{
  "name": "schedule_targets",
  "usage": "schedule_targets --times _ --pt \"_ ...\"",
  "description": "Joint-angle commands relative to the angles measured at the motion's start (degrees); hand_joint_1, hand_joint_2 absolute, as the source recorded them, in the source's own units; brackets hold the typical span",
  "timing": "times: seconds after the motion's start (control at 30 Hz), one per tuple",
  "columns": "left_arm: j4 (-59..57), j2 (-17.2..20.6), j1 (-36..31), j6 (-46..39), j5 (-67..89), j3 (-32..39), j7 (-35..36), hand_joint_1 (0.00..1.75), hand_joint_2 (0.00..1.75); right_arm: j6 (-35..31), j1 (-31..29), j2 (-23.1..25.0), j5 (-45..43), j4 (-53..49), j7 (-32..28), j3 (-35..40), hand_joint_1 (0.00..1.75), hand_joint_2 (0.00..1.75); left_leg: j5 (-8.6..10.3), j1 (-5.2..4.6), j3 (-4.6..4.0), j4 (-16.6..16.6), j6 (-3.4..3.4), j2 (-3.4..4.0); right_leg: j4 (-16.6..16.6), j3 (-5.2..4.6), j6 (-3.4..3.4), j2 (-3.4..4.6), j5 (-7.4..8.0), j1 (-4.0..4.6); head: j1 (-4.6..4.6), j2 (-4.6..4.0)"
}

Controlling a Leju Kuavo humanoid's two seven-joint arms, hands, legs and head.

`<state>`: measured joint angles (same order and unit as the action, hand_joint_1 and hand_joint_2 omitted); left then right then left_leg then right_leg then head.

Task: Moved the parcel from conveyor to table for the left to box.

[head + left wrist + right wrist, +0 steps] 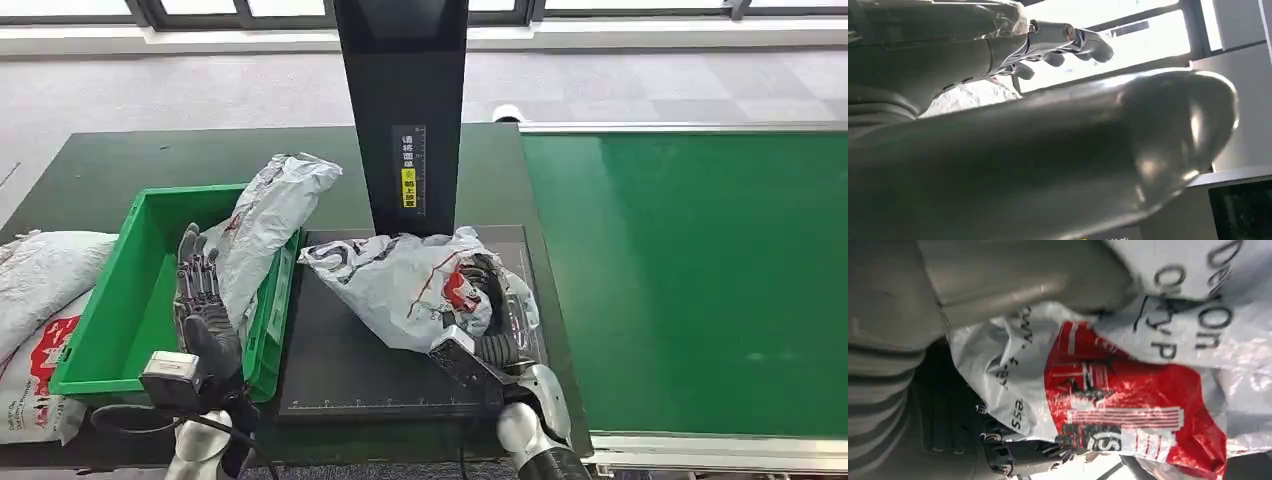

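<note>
- While the right hand (487,318) grips the parcel (410,280) in the head view, the parcel already lies on the dark pad (340,365) of the table (100,170), off the green conveyor (700,280). The fingers are curled into the near edge of the bag, so I judge the move to the table is nearly finished.
- From the same view, the left hand (203,290) hovers over the green box (130,300) with its fingers straight and apart, holding nothing. A second bag (270,215) leans over the box wall just beside this hand, and more bags (35,300) lie outside the box.
- Seen from the left wrist, the left hand (1048,45) shows its fingers stretched out and spread, with no object between them; a bit of bag (968,97) is visible behind.
- Seen from the right wrist, the parcel (1128,390) with its red print is pressed between the thick thumb and the dark fingers (1023,452), so the grip looks firm.
- To do this step well, I think the right hand should release gently and pull back toward the robot without dragging the soft bag. The parcel should stay flat on the pad, near the box, so the left hand can reach it easily.
</note>
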<state>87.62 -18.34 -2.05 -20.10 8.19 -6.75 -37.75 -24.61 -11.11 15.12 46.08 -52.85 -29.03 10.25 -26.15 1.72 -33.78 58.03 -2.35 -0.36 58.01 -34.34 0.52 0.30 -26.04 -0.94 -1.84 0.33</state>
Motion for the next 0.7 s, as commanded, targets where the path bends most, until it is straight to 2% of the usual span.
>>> schedule_targets --times 0.03,0.1,0.2,0.3,0.7 --pt "-0.39 3.78 0.91 -4.1 -0.25 -0.38 1.7 0.0 0.0 7.3 15.25 -4.01 -4.24 -31.07 -2.07 1.16 0.0 1.75 0.02 -0.06 0.03 -0.08 0.16 -0.25 -0.05 0.11 -0.03 -0.3 -0.09 -0.03 -0.02 0.0" --pt "0.42 4.13 1.66 -4.33 -0.08 -0.67 2.32 0.0 0.0 4.96 19.99 -4.66 -1.28 -39.64 -1.5 1.09 0.0 1.75 0.0 -0.09 0.01 -0.06 0.14 -0.2 -0.01 0.06 -0.01 -0.25 -0.09 -0.06 -0.02 0.0" --pt "1.65 3.28 2.66 -8.05 0.87 -0.04 4.04 0.0 0.0 4.19 23.32 -5.08 -2.77 -45.22 -2.98 1.6 0.0 1.75 -0.07 -0.05 0.0 -0.03 0.14 -0.15 -0.02 0.08 0.0 -0.19 -0.12 -0.03 -0.02 0.0" --pt "2.16 4.47 3.19 -9.14 1.01 -2.28 4.01 0.0 0.0 0.21 24.47 -5.11 0.68 -47.16 -3.56 2.68 0.0 1.75 -0.17 -0.07 0.03 -0.04 0.14 -0.06 -0.01 0.06 -0.03 -0.12 -0.15 -0.04 -0.02 0.0" --pt "1.41 4.78 2.12 -9.15 1.27 -3.43 3.8 0.0 0.0 -1.69 25.13 -5.55 0.91 -48.85 -4.4 4.12 0.0 1.75 -0.15 -0.06 0.15 -0.1 0.19 0.0 -0.09 0.17 -0.04 -0.08 -0.14 -0.03 0.0 0.0"
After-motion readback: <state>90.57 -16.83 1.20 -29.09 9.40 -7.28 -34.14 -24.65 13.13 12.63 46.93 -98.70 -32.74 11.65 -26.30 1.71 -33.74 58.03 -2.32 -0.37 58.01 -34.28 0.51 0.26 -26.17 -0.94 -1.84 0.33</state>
